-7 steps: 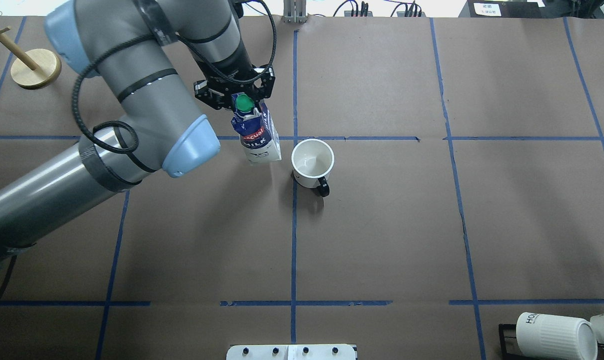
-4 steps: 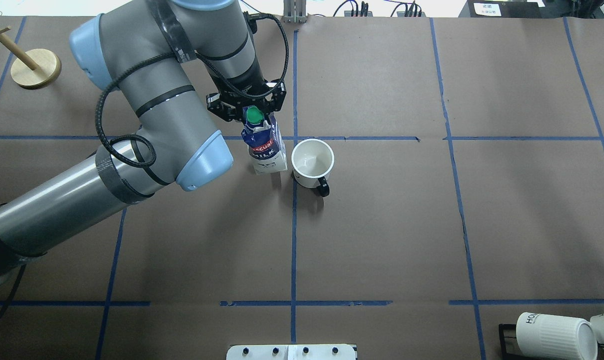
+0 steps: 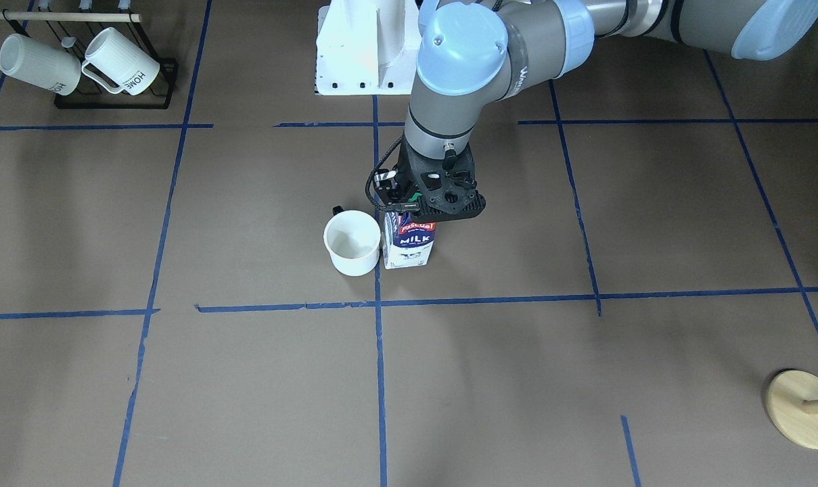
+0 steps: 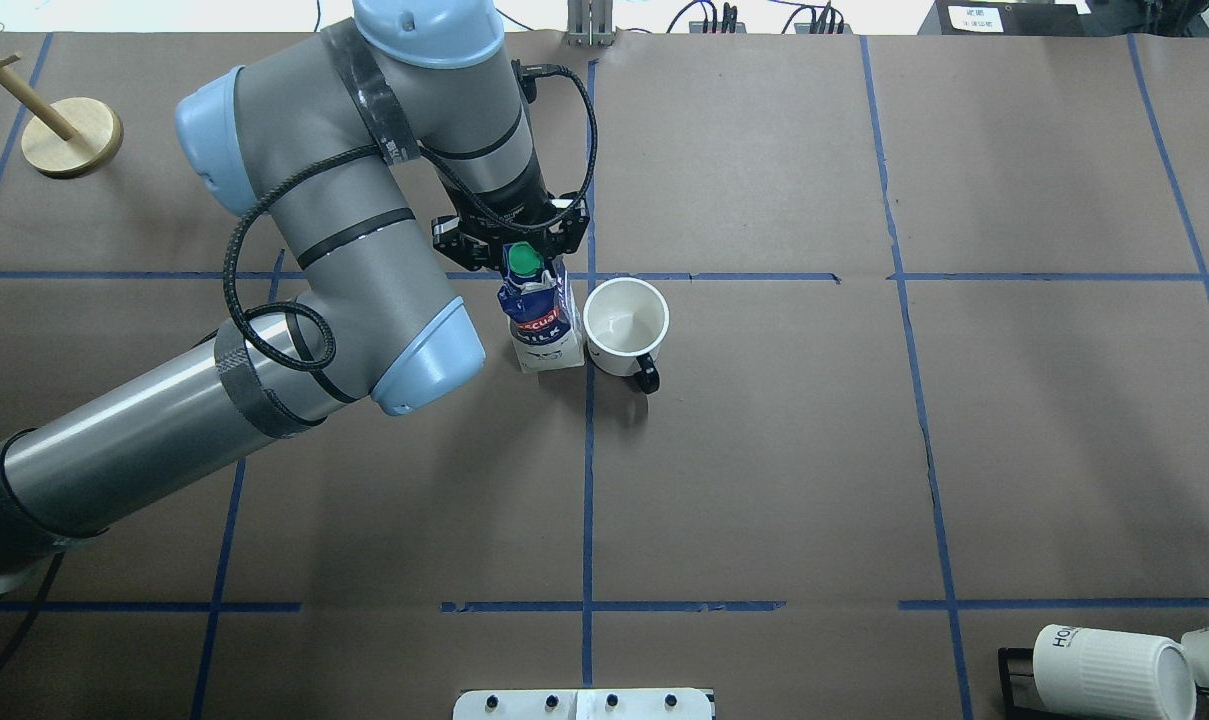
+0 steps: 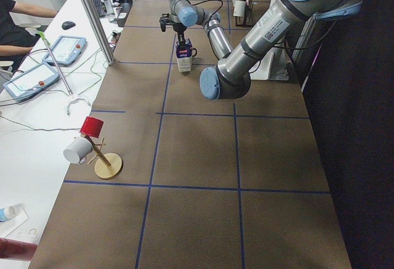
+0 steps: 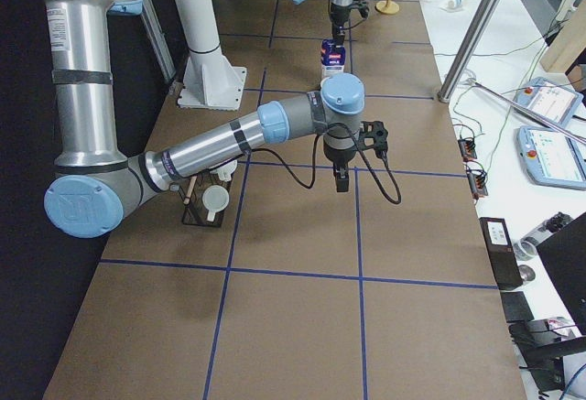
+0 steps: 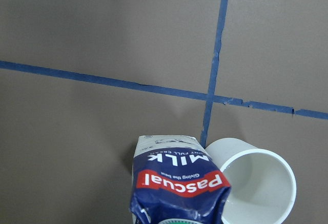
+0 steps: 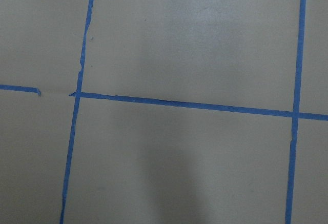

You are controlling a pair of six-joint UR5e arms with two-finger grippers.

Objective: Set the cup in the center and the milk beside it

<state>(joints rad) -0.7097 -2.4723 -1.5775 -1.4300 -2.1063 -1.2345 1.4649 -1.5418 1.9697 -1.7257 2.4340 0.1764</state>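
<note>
The milk [image 4: 544,335] is a blue and white carton with a green cap, upright just left of the cup [image 4: 625,325], almost touching it. My left gripper [image 4: 512,248] is shut on the carton's gable top, seen from across the table [image 3: 427,206] too. The carton's base is at or just above the surface; I cannot tell which. The cup is a plain white mug with a dark handle [image 4: 647,378], beside the center tape crossing [image 4: 590,277]. The left wrist view shows the milk [image 7: 179,183] and the cup [image 7: 256,178]. My right gripper [image 6: 341,183] hangs over bare table; I cannot tell its state.
A wooden mug stand [image 4: 69,135] is at the far left corner. A black rack with ribbed HOME mugs [image 4: 1104,670] is at the near right corner. The robot's white base [image 3: 368,47] stands at the near edge.
My left arm has carried the milk to the right and nearer the robot, closing the gap to the cup. The cup has not moved.
</note>
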